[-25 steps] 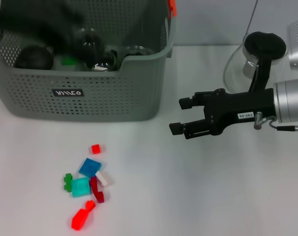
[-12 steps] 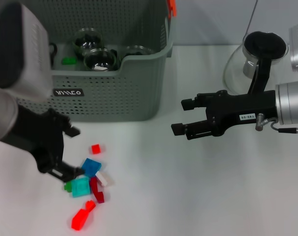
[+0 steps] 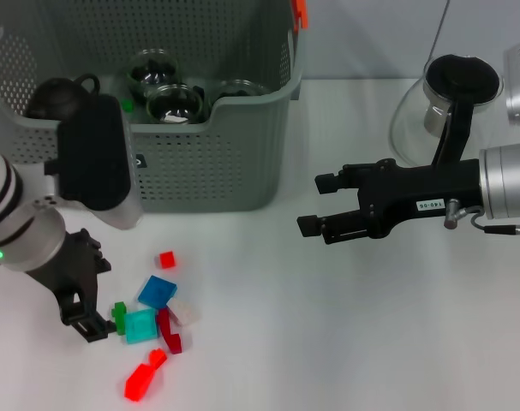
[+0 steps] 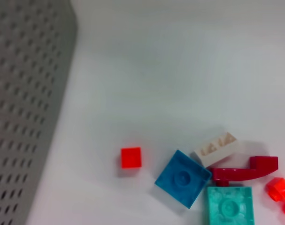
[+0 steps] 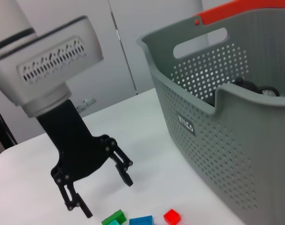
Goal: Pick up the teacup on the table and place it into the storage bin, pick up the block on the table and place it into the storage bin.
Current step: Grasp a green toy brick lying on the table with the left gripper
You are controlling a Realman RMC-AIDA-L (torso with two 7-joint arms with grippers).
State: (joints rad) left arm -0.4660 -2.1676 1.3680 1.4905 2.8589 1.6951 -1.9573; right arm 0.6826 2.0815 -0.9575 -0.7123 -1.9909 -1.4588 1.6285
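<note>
Lowered left pincer point(image 3: 95, 295) beside blocks point(image 3: 154, 310)

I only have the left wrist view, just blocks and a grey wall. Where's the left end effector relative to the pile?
Observer: The left end effector hangs open just left of the block pile, nearest the green block.
Operator: Is it holding anything?
Observer: No, its fingers are spread and empty in the right wrist view.
Operator: What's inside the storage bin?
Observer: The storage bin holds several clear glass teacups and a black teapot.
Operator: And the right arm?
Observer: The right end effector is open and empty above the table, right of the bin, in front of a glass teapot.
</note>
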